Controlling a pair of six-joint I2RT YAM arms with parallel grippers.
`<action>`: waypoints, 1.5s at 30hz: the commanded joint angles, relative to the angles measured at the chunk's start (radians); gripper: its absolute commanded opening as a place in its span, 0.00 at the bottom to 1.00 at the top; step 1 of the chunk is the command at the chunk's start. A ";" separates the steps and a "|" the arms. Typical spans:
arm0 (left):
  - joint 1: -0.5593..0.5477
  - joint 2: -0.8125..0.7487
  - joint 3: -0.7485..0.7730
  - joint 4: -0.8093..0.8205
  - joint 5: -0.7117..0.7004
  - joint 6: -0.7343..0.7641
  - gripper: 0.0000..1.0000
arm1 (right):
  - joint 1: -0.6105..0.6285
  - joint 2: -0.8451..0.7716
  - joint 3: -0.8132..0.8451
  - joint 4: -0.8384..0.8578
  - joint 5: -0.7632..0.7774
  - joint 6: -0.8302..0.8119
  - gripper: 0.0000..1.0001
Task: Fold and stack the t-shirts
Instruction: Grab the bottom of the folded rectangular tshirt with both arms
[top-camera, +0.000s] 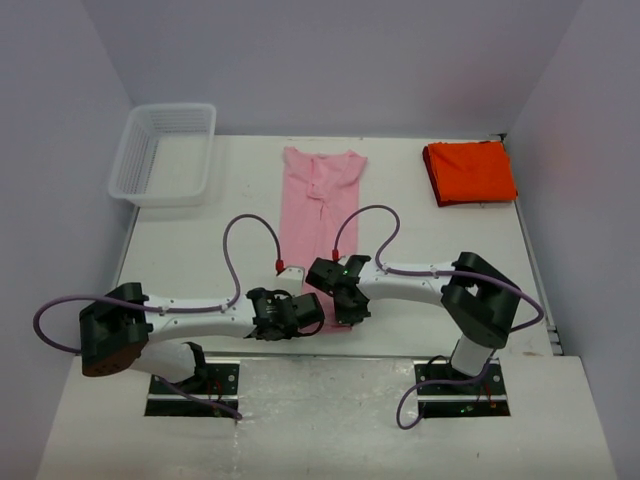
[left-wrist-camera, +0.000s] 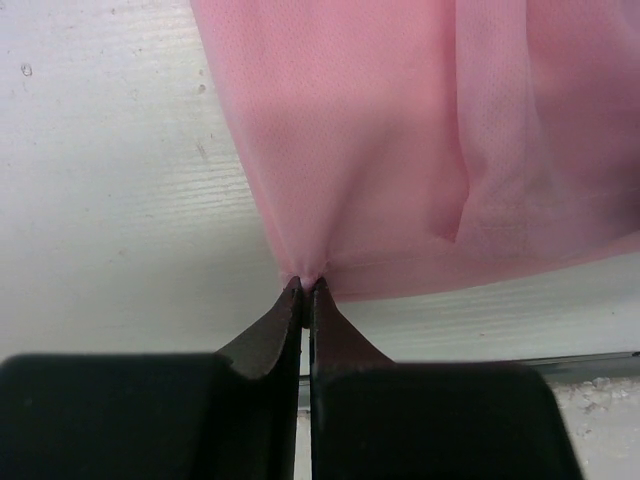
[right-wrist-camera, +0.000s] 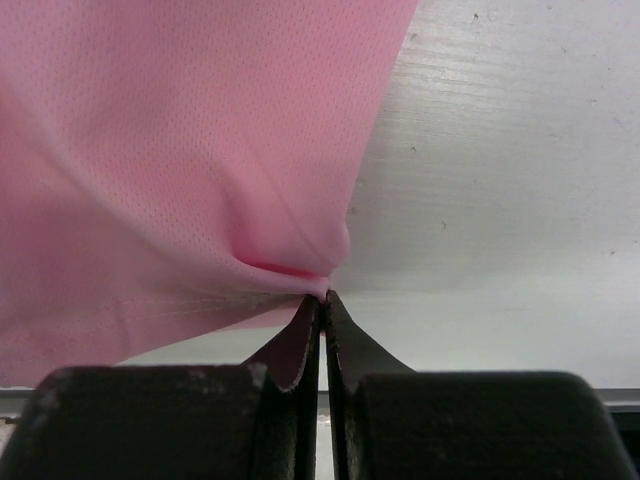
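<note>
- The pink shirt (top-camera: 318, 205) lies in the middle of the table (top-camera: 200, 260) as a long, narrow strip. It runs from the far edge toward the arms and slants a little to the right at its near end.
- The far end of the strip is the widest part and lies flat. The cloth in the middle shows a few soft creases.
- Both arms reach inward to the near end of the strip, with the wrists close together, the left one just nearer than the right.
- The left gripper (left-wrist-camera: 303, 289) is closed, its two dark fingers pressed together on a small pinch of the pink cloth at the near left corner. In the left wrist view the cloth fans out from the fingertips, and a lengthwise fold line shows to the right.
- The right gripper (right-wrist-camera: 322, 300) is likewise clamped on the pink shirt, at the near right corner. In the right wrist view the fabric puckers into a small dimple just above the fingertips, and the bare white table shows to the right of it.
- The orange shirt (top-camera: 470, 172) sits at the far right corner of the table, folded into a compact, roughly square bundle, well apart from the pink one and from both arms.
- A white mesh basket (top-camera: 165, 155) stands at the far left corner, touching neither shirt.
- A purple cable (top-camera: 240, 250) loops up from each arm over the table.
</note>
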 joint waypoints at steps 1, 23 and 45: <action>0.004 -0.040 -0.016 -0.038 -0.036 -0.026 0.00 | 0.004 0.002 -0.010 -0.035 0.055 0.037 0.00; -0.001 -0.034 -0.002 -0.084 -0.036 -0.041 0.20 | -0.005 0.007 -0.037 -0.019 0.035 0.033 0.00; -0.009 -0.093 -0.097 -0.153 -0.034 -0.164 0.00 | -0.005 -0.007 -0.059 -0.035 0.044 0.060 0.00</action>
